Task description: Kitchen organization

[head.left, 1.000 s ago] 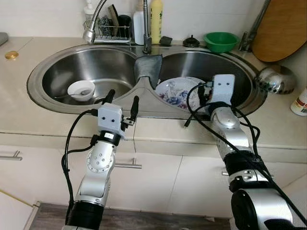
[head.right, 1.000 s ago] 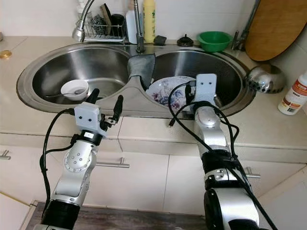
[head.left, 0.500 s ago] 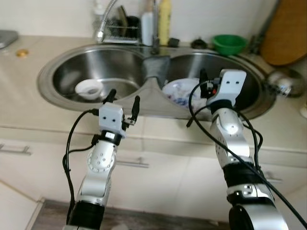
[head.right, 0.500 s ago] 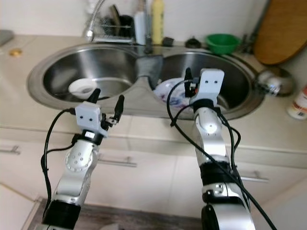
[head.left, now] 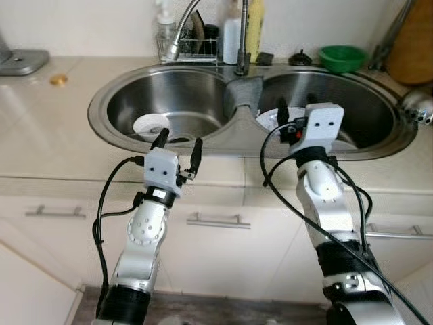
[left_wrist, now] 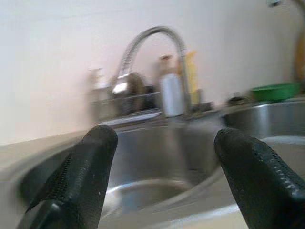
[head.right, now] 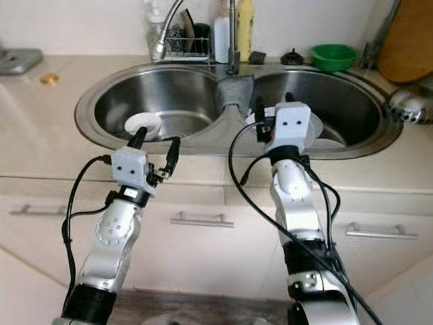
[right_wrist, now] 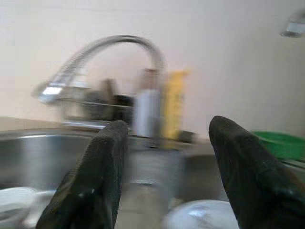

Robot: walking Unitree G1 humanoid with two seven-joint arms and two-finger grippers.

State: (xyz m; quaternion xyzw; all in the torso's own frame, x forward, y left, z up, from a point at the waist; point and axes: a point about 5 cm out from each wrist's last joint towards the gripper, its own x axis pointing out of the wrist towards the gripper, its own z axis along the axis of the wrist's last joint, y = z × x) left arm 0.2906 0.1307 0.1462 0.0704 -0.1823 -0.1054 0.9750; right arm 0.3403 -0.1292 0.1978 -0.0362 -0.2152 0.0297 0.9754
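Down in the right basin of the double steel sink (head.left: 101,112) lies your flower-patterned china plate (head.left: 270,119), just beyond the right gripper (right_wrist: 167,157); left gripper (head.left: 178,141) too hangs spread and empty. Expect it stiff, slick, breakable: pinch the rim.

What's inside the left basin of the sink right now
A white bowl sits on the floor of the left basin, toward its near side. The left gripper, fingers open, hangs in front and covers the bowl's near edge, so what the bowl holds cannot be made out.
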